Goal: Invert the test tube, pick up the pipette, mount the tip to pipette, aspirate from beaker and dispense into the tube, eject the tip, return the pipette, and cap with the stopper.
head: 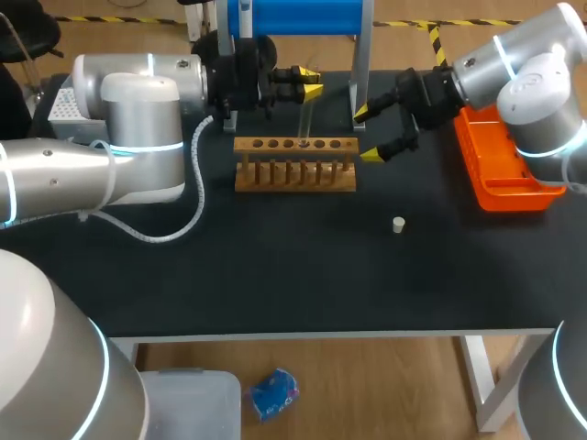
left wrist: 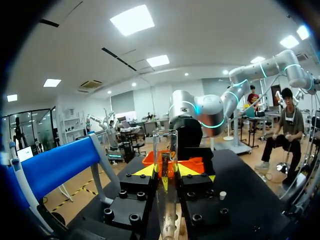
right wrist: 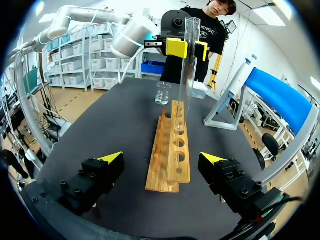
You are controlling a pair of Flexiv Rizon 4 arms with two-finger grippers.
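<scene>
The first step, turning the test tube (head: pixel 304 117) over, looks close to done. The left gripper (head: pixel 310 82) is clamped on the tube's upper part, holding it upright with the open mouth up and its lower end at a middle hole of the wooden rack (head: pixel 295 163). Whether the bottom sits in the hole or hangs just above it is hard to tell from any view. The right gripper (head: pixel 369 134) holds nothing, its fingers wide apart, at 2 o'clock from the rack. Next the tube should go straight down into its hole and the fingers let go without tipping it; then an arm goes for the pipette. I cannot make out the pipette itself. It may hang on the blue stand (head: pixel 293 16) at 12 o'clock, which is cut off at the view's edge. The stopper (head: pixel 398 225) lies on the counter (head: pixel 275 275) at 4 o'clock from the rack, and the beaker (right wrist: pixel 163 92) stands just past the rack's far end
</scene>
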